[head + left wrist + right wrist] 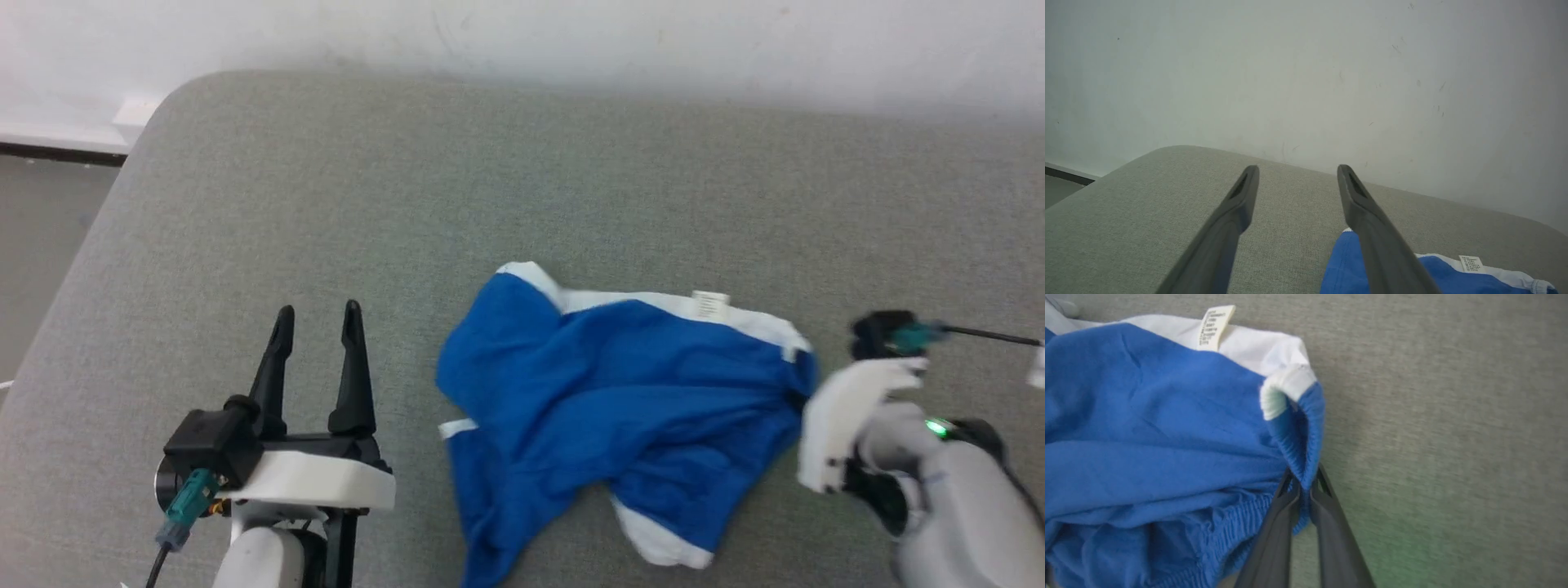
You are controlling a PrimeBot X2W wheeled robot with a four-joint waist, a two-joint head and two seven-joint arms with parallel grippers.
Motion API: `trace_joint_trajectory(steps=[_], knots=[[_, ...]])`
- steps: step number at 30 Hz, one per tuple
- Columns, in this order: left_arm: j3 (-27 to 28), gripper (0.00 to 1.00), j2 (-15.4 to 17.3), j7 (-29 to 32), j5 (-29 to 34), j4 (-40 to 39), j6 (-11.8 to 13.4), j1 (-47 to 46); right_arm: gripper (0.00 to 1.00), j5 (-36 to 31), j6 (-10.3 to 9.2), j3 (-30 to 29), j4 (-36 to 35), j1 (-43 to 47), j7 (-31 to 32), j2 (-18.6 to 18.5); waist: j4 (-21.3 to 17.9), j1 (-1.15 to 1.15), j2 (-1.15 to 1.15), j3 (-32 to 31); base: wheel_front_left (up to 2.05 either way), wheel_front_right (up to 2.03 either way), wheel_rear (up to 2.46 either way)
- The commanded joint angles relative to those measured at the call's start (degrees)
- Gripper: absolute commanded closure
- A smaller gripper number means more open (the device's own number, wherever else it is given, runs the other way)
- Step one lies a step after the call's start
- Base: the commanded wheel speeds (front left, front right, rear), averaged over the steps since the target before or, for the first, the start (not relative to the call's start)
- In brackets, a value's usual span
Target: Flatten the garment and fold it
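Observation:
The garment (620, 392), bright blue shorts with white waistband and white leg trim, lies crumpled on the grey cushioned surface (490, 180). Its white label (710, 304) shows at the far edge. My right gripper (1303, 479) is shut on the blue elastic edge of the garment (1167, 437) at its right corner, the fabric pinched between the two dark fingers. In the head view the right wrist (849, 416) sits against that right corner. My left gripper (318, 318) stands open to the left of the garment, fingers apart and empty. The garment's left end (1343, 261) shows beside the left gripper (1298, 171).
A pale wall (571, 33) runs along the far edge of the grey surface. The surface's rounded left corner (163, 98) drops to the floor (41, 229). A dark cable (988, 335) runs off the right wrist.

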Motion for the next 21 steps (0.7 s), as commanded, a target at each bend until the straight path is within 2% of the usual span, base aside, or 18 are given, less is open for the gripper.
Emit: trace_joint_trajectory(steps=[1, 6, 7, 8, 9, 16, 21], knots=[[0.35, 0.0, -0.26, -0.27, 0.39, 0.49, -0.4, 0.27, 1.0, 0.26, -0.12, -2.12, -1.08, 2.26, 0.73, -1.43, -0.72, 0.0, 0.0, -0.64, 0.0, 0.0, 0.0], [0.4, 0.0, -0.39, -0.27, 0.0, 2.47, -0.69, 0.99, 1.0, -0.6, -0.12, -10.75, -6.47, 9.41, 3.77, -1.51, -2.47, 0.0, 0.0, -1.35, 0.0, 0.0, 0.0], [0.28, 0.0, -0.4, -0.27, -0.06, 2.94, -0.8, 1.02, 0.84, -0.71, -0.12, -11.88, -7.49, 10.21, 3.57, -0.96, -2.86, 0.0, 0.0, -1.35, 0.0, 0.0, 0.0], [0.14, 0.0, -0.42, -0.27, -0.25, 3.52, -0.9, 1.0, 0.07, -0.54, -0.12, -12.55, -8.53, 10.72, 2.97, -0.36, -3.26, 0.0, 0.0, -1.38, 0.0, 0.0, 0.0], [-0.04, 0.0, -0.43, -0.25, -0.44, 4.17, -1.02, 0.92, 0.0, -0.32, -0.12, -13.07, -9.36, 11.15, 2.52, 0.25, -3.65, 0.0, 0.0, -1.52, 0.0, 0.0, 0.0], [-1.82, 0.0, -0.58, 3.94, -3.2, 7.69, -1.83, -4.21, 0.0, 2.37, -0.12, -21.35, -16.44, 10.54, -8.79, 2.43, -5.44, 0.0, 0.0, -1.3, 0.0, 0.0, 0.0], [-5.23, 0.0, -0.66, 12.24, -3.98, 12.47, -2.93, -14.87, 0.0, 3.56, -0.12, -23.47, -18.64, 10.35, -12.72, 2.55, -7.61, 0.0, 0.0, -0.06, 0.0, 0.0, 0.0]])
